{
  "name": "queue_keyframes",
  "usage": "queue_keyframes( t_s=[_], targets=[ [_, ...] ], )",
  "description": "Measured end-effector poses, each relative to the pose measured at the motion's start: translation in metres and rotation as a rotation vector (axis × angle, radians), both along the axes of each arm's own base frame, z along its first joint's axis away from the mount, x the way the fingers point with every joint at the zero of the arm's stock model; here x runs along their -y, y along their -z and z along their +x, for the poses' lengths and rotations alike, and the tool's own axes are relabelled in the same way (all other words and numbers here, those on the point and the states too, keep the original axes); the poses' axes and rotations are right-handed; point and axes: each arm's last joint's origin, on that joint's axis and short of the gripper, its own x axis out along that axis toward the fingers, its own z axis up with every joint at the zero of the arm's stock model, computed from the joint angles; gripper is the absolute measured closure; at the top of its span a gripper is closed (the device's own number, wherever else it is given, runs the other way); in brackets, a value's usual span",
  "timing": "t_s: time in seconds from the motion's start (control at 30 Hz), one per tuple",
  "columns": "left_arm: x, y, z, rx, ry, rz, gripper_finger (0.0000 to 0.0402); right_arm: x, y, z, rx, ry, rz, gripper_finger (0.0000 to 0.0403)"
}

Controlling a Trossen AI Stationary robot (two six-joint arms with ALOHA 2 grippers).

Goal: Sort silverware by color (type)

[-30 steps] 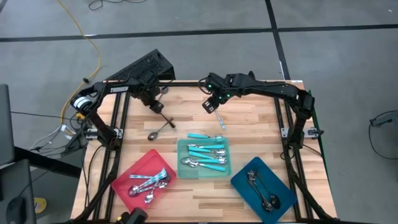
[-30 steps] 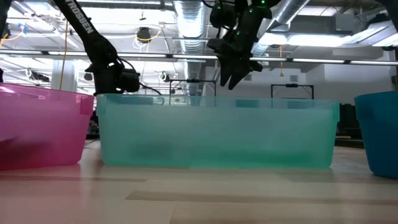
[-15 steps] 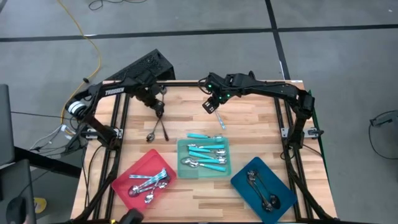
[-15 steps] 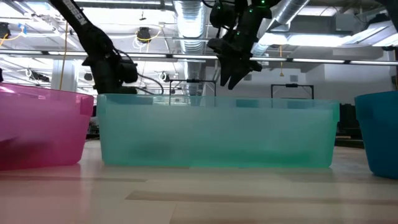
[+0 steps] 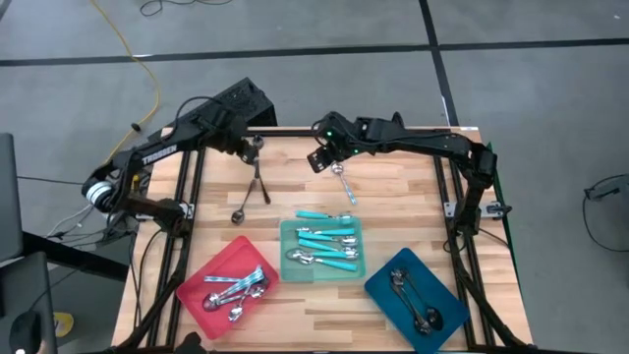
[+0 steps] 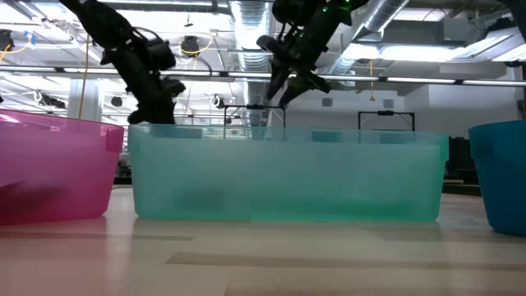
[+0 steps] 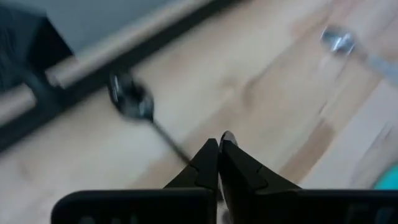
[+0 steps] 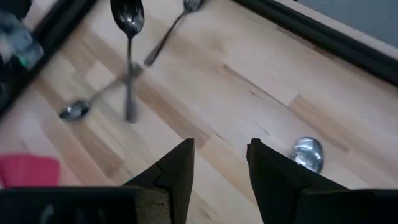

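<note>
My left gripper [image 5: 256,149] hangs near the table's far edge, shut on a dark spoon [image 5: 262,182] that slants down below it. Beside that spoon, a dark spoon [image 5: 243,209] lies on the wood. Another dark spoon [image 7: 134,102] lies flat by the far rail. My right gripper [image 5: 319,160] hovers open above the far middle of the table. Just to its right, a silver-bowled spoon [image 8: 308,152] lies on the table. No finger touches it. My left gripper pinches the dark spoon at its upper, bowl end [image 8: 127,15] between its two shut fingers. Only a small rounded tip [image 7: 227,135] shows between the fingertips, so the exact spot is hidden. The spoon hangs slanted, handle end [image 8: 130,112] lowest. I cannot tell if that end clears the table.
The red tray [image 5: 211,267] at the near left holds silver spoons. The teal tray [image 5: 290,228] in the middle holds turquoise-handled ones, with one more spoon [image 5: 314,214] lying just beyond it. The blue tray [image 5: 447,305] at the near right holds dark spoons. Bare wood lies between the arms.
My left gripper has taken hold of the dark spoon, then risen and drawn back toward the far edge. The spoon has swung from lying on the wood to hanging below the fingers. My right gripper has tipped and rolled a little in place.
</note>
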Motion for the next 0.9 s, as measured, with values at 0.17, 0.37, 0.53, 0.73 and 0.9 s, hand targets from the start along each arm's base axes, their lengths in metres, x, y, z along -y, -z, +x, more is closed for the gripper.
queue_keyframes(
  t_s=[0.17,0.37,0.53,0.73,0.9],
  targets=[
    [0.001,-0.021,0.001,0.146,-0.034,0.081,0.04,0.007,-0.005,0.004,0.087,-0.003,0.0,0.0232],
    [0.009,-0.044,-0.003,0.299,-0.039,0.11,0.0401,0.012,-0.019,0.015,0.262,-0.098,-0.074,0.0202],
    [0.019,-0.06,-0.01,0.361,-0.037,0.147,0.0401,0.016,-0.024,0.016,0.314,-0.095,-0.101,0.0156],
    [0.028,-0.077,-0.013,0.476,0.048,0.185,0.0401,0.017,-0.021,0.031,0.404,-0.15,-0.118,0.0138],
    [0.032,-0.088,-0.012,0.581,0.16,0.205,0.0401,0.02,-0.012,0.045,0.497,-0.235,-0.089,0.0137]
  ],
)
